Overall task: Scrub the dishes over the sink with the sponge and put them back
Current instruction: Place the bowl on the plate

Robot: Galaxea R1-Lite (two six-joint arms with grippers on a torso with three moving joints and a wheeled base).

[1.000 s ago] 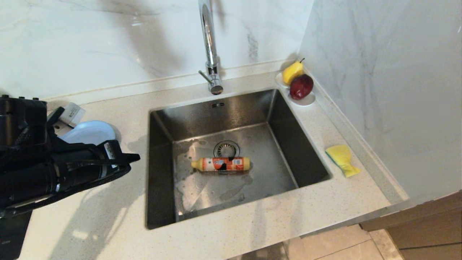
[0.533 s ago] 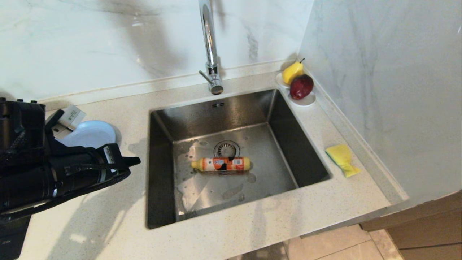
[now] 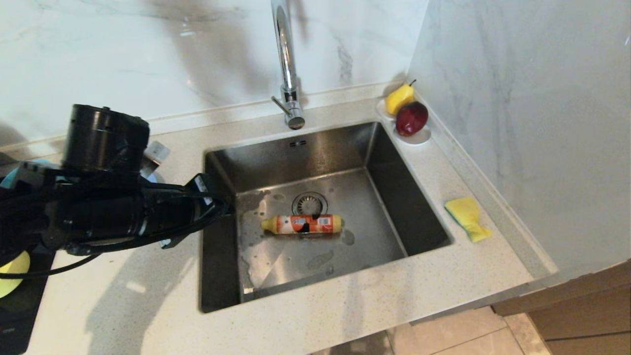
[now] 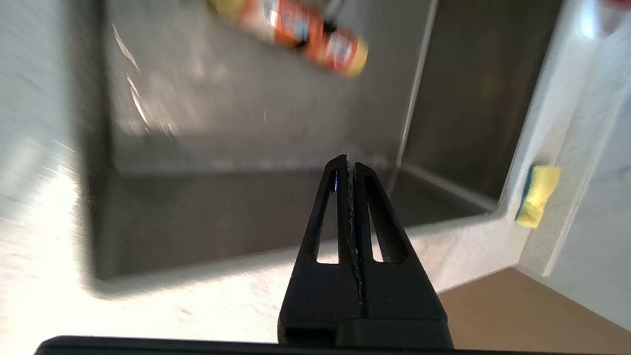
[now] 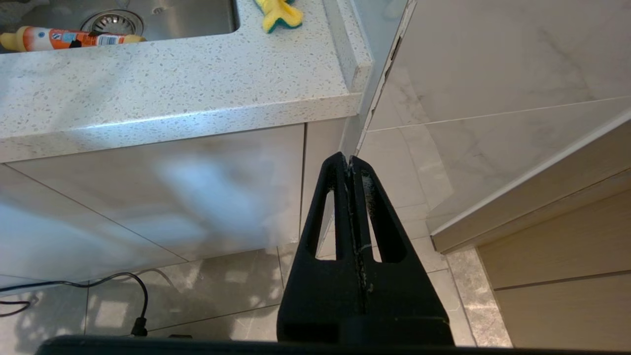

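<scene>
The steel sink (image 3: 379,222) lies in the middle of the counter. The yellow sponge (image 3: 467,217) rests on the counter to the right of it and also shows as the sponge (image 4: 537,195) past the far rim. My left gripper (image 3: 224,207) reaches in from the left, over the sink's left rim. It is shut and empty, and its tips (image 4: 347,160) point across the basin. Of the dishes, the edge of a pale yellow bowl (image 3: 11,270) shows at the far left. The arm hides most of the plate. My right gripper (image 5: 349,159) hangs shut out past the counter front, above the floor.
An orange detergent bottle (image 3: 301,224) lies on its side in the basin by the drain (image 3: 309,201). The chrome faucet (image 3: 286,64) rises behind the sink. A white dish (image 3: 420,138) with a pear and an apple stands at the back right corner against the wall.
My left arm has swung right, from over the pale blue plate to the sink's left rim, with its wrist raised. The plate is now mostly hidden behind it. The gripper stayed shut.
</scene>
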